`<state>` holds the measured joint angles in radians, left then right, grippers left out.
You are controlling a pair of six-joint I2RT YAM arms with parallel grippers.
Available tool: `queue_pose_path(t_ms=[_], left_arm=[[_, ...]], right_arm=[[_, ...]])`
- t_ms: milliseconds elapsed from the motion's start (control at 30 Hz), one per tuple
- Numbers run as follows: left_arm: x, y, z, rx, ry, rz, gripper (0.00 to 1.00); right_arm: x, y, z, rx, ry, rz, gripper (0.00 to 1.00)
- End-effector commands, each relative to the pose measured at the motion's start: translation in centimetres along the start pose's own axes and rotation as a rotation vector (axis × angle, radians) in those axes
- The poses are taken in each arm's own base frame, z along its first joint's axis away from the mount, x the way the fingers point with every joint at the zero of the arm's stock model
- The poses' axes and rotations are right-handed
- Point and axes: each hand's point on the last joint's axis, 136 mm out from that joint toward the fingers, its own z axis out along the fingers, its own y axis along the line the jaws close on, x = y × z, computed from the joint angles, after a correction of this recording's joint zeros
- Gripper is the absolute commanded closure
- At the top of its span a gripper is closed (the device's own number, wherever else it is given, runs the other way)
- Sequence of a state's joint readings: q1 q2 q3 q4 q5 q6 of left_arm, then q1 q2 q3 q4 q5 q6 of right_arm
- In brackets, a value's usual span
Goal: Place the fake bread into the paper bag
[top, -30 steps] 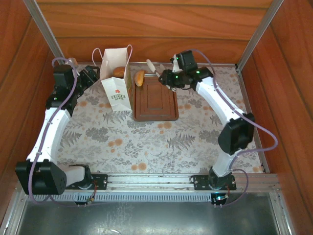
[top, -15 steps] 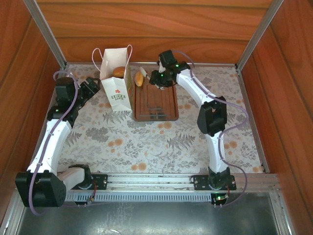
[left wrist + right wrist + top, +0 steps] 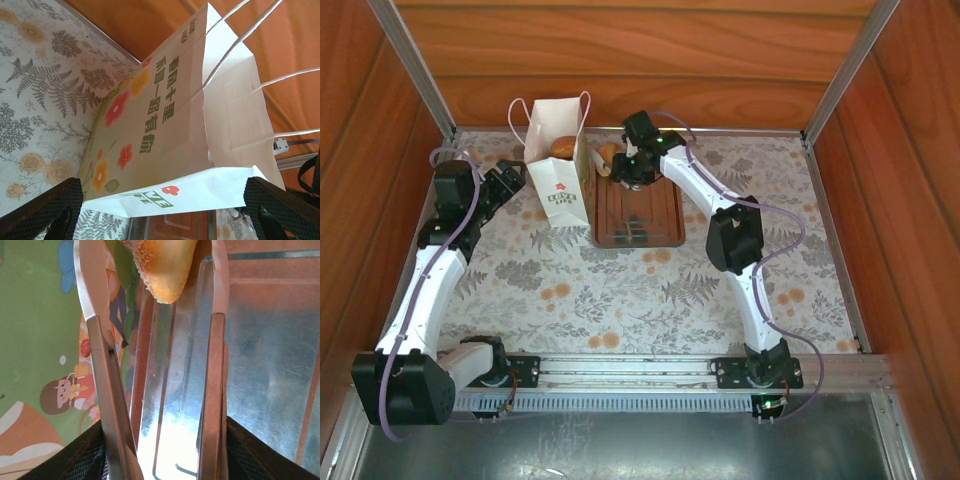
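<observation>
Tongs [image 3: 212, 390] are clamped in the right claw [image 3: 165, 460], their tips open around a sesame-topped roll [image 3: 165, 265] over the far end of the brown tray [image 3: 640, 215], just beside the white paper bag [image 3: 558, 175]. What looks like a bun [image 3: 563, 147] lies inside the bag. The left claw [image 3: 162, 207] is spread wide around the bag's corner, well above the counter [image 3: 570, 290].

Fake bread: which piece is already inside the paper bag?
The brown bun, visible in the open top of the paper bag. The golden roll is outside it, between the tongs.
</observation>
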<state>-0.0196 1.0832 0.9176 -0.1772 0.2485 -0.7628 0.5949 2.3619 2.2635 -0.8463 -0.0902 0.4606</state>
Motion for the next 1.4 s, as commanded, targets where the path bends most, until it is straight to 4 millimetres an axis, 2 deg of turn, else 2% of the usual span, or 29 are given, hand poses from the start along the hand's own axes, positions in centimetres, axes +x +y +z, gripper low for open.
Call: queue_pose_path(t_ms=[0, 333, 433, 600, 800, 1000, 1200, 1233, 1367], left_arm=[[-0.5, -0.2, -0.2, 0.017, -0.017, 0.007, 0.11], [-0.5, 0.0, 0.1, 0.013, -0.011, 0.007, 0.11], [-0.5, -0.1, 0.0, 0.012, -0.012, 0.006, 0.11], [-0.7, 0.0, -0.3, 0.001, -0.020, 0.010, 0.11], [-1.5, -0.2, -1.4, -0.008, -0.045, 0.015, 0.10], [-3.1, -0.8, -2.7, 0.000, -0.075, 0.011, 0.11], [-4.8, -1.8, -3.5, 0.024, -0.101, 0.010, 0.10], [-5.0, -2.1, -3.5, 0.032, -0.101, 0.010, 0.10], [-6.0, -3.3, -3.3, 0.069, -0.086, 0.013, 0.10]], right_arm=[[-0.7, 0.1, 0.1, 0.008, -0.013, -0.004, 0.42], [-0.6, -0.1, 2.2, 0.013, 0.010, -0.002, 0.45], [-0.6, 0.0, 1.9, 0.011, 0.009, -0.003, 0.48], [-0.8, 0.3, 0.0, 0.009, -0.019, -0.015, 0.62], [-0.8, 0.6, -4.4, 0.009, -0.088, -0.041, 0.67], [0.4, 1.3, -10.3, -0.047, -0.171, -0.044, 0.66], [2.0, 1.7, -17.9, -0.128, -0.299, -0.032, 0.66], [2.2, 2.1, -19.8, -0.149, -0.331, -0.037, 0.66], [3.5, 3.1, -25.0, -0.219, -0.404, -0.058, 0.67]])
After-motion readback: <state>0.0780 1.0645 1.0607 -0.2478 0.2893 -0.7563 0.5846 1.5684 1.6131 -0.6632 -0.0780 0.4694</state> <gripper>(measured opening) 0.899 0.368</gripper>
